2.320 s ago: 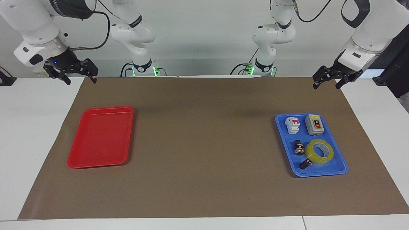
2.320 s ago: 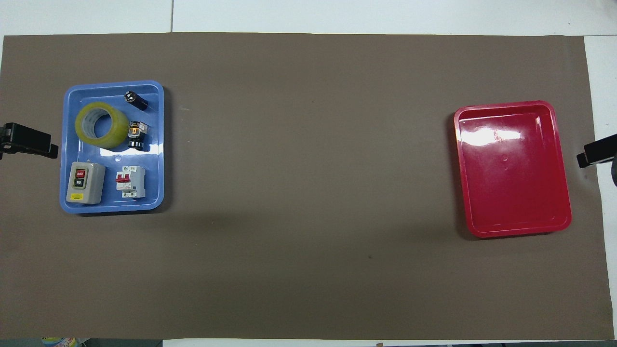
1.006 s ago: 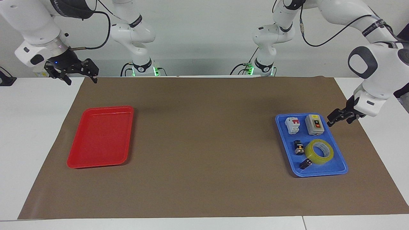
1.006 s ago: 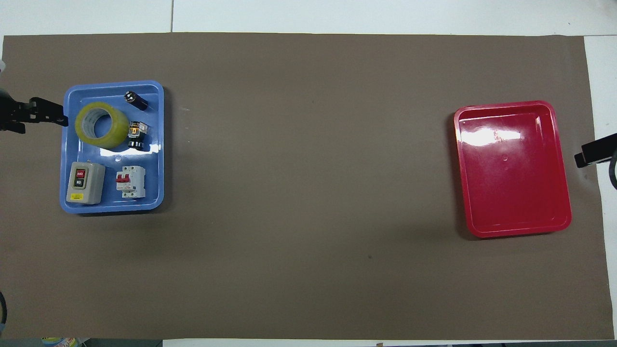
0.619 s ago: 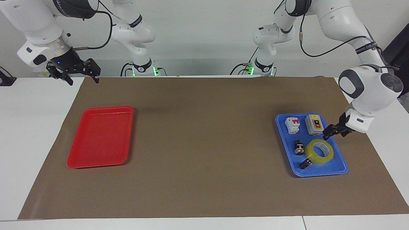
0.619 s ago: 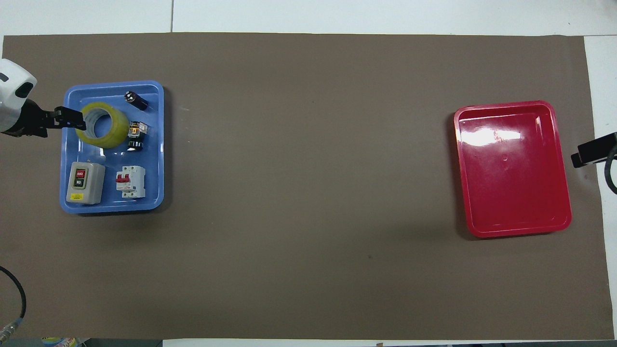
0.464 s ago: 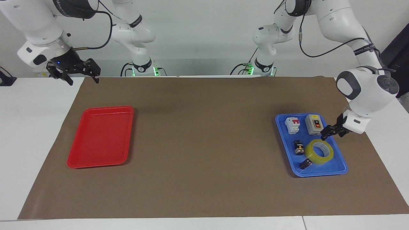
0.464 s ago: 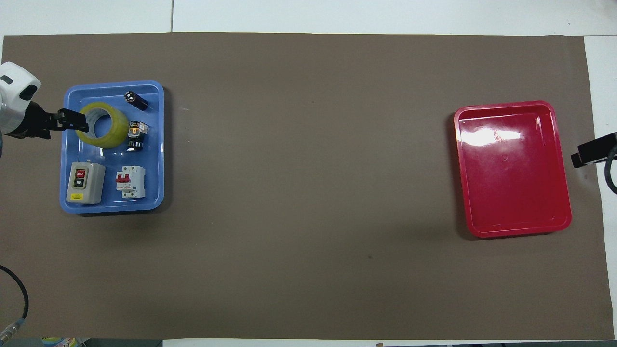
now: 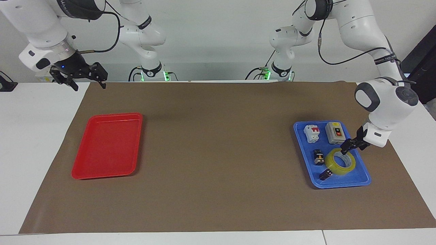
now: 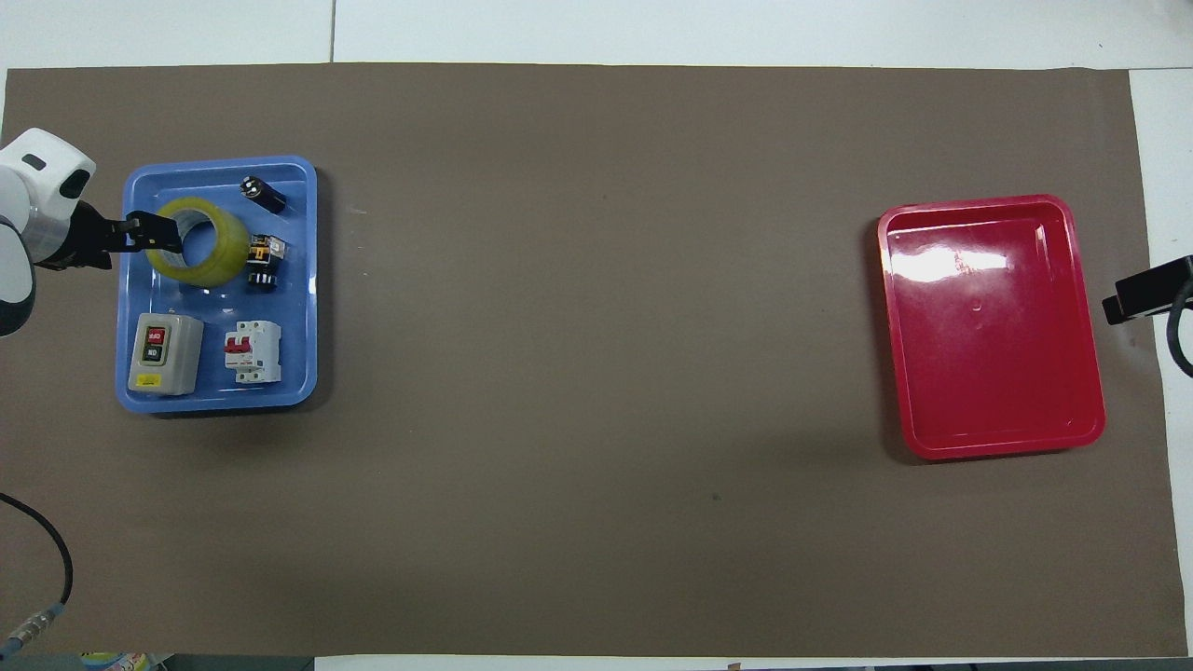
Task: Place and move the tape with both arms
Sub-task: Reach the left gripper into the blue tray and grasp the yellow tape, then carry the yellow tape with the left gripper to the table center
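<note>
Tape [image 9: 340, 162] sits in our blue tray [image 9: 361, 182], not yet lifted. Our left hand [image 9: 351, 145] hovers at its rim, grip open; our right hand [image 9: 79, 76] waits, fingers spread, so nearly all remains.

This is a robotics lab bench. Two white jointed robot arms [image 9: 381, 98] with dark grey joint caps and black cabling stand bolted at the edge of a white table [image 9: 34, 136], green status lights glowing at their bases, against a bare pale wall. A brown paper mat [image 9: 218, 153] covers the table's middle as a work surface. On the mat, toward the left arm's end, a blue plastic tray [image 9: 361, 182] holds small electrical parts; well apart from it, toward the right arm's end, lies a glossy red plastic tray [image 9: 105, 146].
</note>
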Available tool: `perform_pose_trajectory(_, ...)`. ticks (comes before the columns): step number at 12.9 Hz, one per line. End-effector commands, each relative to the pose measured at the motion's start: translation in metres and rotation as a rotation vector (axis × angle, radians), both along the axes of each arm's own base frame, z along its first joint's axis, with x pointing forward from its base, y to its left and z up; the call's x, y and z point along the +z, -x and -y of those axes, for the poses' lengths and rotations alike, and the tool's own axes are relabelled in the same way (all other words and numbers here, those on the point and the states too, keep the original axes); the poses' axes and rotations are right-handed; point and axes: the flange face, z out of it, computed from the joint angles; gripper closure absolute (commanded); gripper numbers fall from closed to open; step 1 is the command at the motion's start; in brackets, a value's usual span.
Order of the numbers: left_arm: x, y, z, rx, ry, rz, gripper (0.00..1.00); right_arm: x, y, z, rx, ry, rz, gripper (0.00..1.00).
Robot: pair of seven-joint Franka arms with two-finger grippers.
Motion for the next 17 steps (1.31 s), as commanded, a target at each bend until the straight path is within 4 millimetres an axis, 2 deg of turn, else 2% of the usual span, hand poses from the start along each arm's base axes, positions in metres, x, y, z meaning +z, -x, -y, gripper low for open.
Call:
perform_pose_trajectory(1,-0.019,-0.003,-0.003,0.030,-0.001,0.015,0.00,0.000,0.005,-0.002,0.012,-0.017,0.013,0.00)
perform_pose_trajectory(5,-0.036,-0.006,-0.002,0.039,-0.002,0.027,0.01,0.000,0.005,-0.002,0.012,-0.017,0.013,0.00)
perform_pose_trajectory(7,-0.045,-0.003,0.002,0.049,-0.001,0.023,0.09,0.000,0.005,-0.002,0.012,-0.017,0.013,0.00)
perform_pose_trajectory(9,-0.047,0.000,0.002,0.048,0.000,0.015,1.00,0.000,0.005,-0.002,0.012,-0.017,0.012,0.00)
perform_pose_trajectory(11,-0.045,0.002,0.000,0.043,0.000,0.009,1.00,0.000,0.005,-0.002,0.012,-0.017,0.012,0.00)
perform_pose_trajectory(13,-0.034,0.002,0.001,0.041,-0.001,0.021,1.00,0.000,0.005,-0.003,0.014,-0.017,0.012,0.00)
perform_pose_trajectory(15,-0.011,0.005,0.001,0.039,-0.001,0.031,1.00,0.000,0.005,-0.003,0.015,-0.017,0.012,0.00)
perform_pose_trajectory(17,0.030,0.015,0.002,0.041,0.002,0.023,1.00,0.000,0.005,-0.003,0.015,-0.017,0.012,0.00)
